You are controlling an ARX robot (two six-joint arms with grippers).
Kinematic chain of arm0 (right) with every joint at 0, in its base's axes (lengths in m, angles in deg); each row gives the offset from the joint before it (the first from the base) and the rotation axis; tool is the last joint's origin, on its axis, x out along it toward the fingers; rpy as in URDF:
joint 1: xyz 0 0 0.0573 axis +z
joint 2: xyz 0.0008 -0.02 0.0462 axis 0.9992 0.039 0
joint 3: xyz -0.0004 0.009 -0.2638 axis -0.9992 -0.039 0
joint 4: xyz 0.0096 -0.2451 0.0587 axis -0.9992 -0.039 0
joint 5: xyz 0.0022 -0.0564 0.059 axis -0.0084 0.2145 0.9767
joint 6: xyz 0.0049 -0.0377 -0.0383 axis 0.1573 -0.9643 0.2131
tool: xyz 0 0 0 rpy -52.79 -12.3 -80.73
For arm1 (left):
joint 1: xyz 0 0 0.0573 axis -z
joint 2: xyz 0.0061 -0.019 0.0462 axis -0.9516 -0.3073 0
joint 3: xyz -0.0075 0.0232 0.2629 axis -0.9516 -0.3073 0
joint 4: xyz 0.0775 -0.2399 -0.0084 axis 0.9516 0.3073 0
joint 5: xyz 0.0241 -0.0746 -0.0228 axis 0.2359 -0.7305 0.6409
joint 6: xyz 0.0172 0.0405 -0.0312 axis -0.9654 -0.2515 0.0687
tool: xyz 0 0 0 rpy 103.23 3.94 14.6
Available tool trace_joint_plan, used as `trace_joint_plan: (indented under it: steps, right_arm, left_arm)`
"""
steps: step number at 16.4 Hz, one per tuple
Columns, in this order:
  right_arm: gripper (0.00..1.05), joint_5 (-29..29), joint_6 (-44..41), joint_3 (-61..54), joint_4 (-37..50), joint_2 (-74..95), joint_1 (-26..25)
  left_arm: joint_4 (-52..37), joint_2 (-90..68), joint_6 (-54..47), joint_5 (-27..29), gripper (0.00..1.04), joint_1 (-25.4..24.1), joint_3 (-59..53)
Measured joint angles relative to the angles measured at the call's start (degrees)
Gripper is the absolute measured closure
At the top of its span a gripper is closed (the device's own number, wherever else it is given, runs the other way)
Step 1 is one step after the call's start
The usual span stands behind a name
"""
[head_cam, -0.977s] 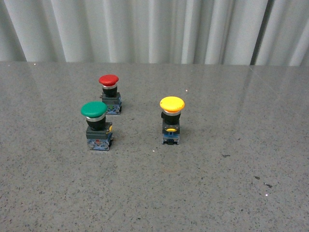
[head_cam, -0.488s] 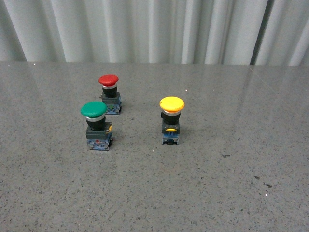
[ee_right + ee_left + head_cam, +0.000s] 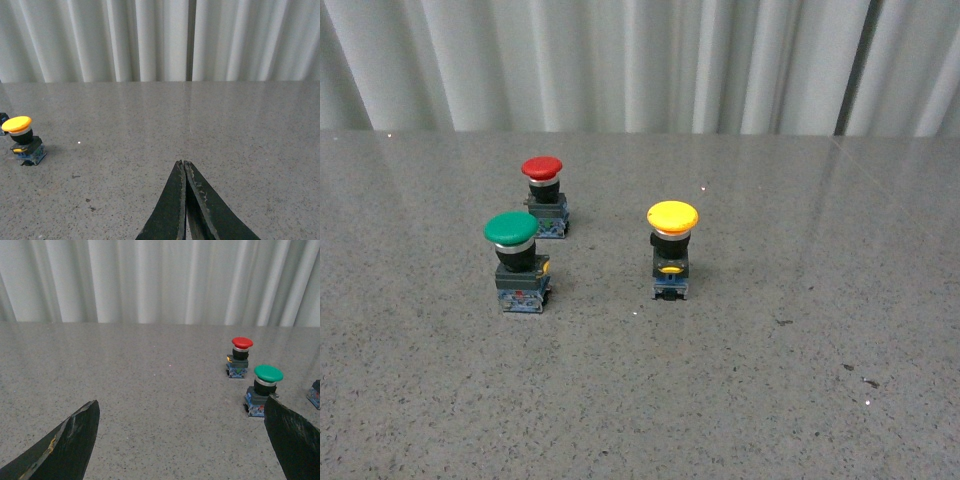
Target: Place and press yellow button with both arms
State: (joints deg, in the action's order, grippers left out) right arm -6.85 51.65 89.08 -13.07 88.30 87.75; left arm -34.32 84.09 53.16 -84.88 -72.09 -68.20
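The yellow button (image 3: pixel 672 249) stands upright near the middle of the grey table, yellow cap on top, and shows in the right wrist view (image 3: pixel 21 139) far from the fingers. My left gripper (image 3: pixel 182 412) is open and empty, its black fingers wide apart over bare table. My right gripper (image 3: pixel 183 163) is shut and empty, its tips pressed together above the table. Neither arm shows in the front view.
A green-capped button (image 3: pixel 516 260) stands left of the yellow one, with a red-capped button (image 3: pixel 545 195) behind it. Both show in the left wrist view, green (image 3: pixel 263 389) and red (image 3: pixel 239 356). A pleated white curtain (image 3: pixel 640 60) closes off the table's far edge.
The whole front view has shifted slightly left and down in the picture; the buttons have not moved relative to each other.
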Motion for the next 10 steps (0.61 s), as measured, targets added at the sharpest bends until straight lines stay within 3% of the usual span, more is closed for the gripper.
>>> trace_joint_plan:
  steps: [3, 4, 7, 10]
  right_arm:
    - [1.03, 0.02, 0.0, 0.0, 0.07, 0.0, 0.0]
    - [0.96, 0.0, 0.0, 0.0, 0.09, 0.0, 0.0]
    - [0.28, 0.0, 0.0, 0.0, 0.11, 0.0, 0.0]
    - [0.11, 0.0, 0.0, 0.0, 0.11, 0.0, 0.0]
  left_arm:
    - [0.09, 0.0, 0.02, 0.02, 0.07, 0.0, 0.0]
    - [0.11, 0.0, 0.02, 0.02, 0.07, 0.0, 0.0]
    - [0.11, 0.0, 0.02, 0.02, 0.07, 0.0, 0.0]
    - [0.11, 0.0, 0.02, 0.02, 0.07, 0.0, 0.0]
